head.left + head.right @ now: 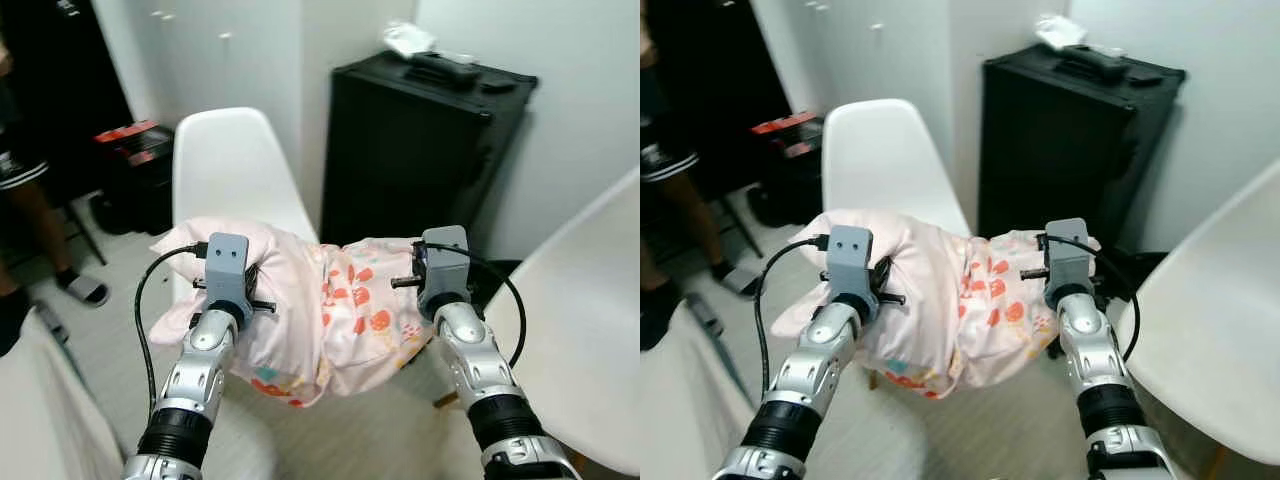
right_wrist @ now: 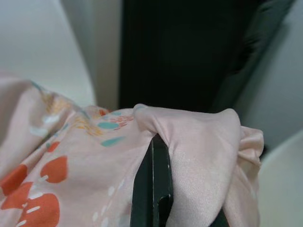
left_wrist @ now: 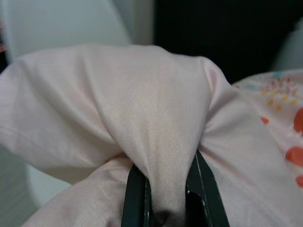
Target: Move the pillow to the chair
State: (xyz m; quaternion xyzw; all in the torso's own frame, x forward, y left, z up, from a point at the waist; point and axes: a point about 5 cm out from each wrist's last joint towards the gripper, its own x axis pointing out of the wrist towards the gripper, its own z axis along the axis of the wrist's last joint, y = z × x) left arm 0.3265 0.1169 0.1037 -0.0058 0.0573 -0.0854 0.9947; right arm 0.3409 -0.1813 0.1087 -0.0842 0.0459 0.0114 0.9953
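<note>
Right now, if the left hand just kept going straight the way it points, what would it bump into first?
Likely the white chair. The left hand, pinching the pink pillow, points toward its backrest just beyond, though the depth is hard to judge.

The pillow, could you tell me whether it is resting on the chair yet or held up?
Held up. The left gripper and right gripper each pinch the pillow, which sags between them in front of the white chair.

Silver arms, grey wrist housings, black cables
</note>
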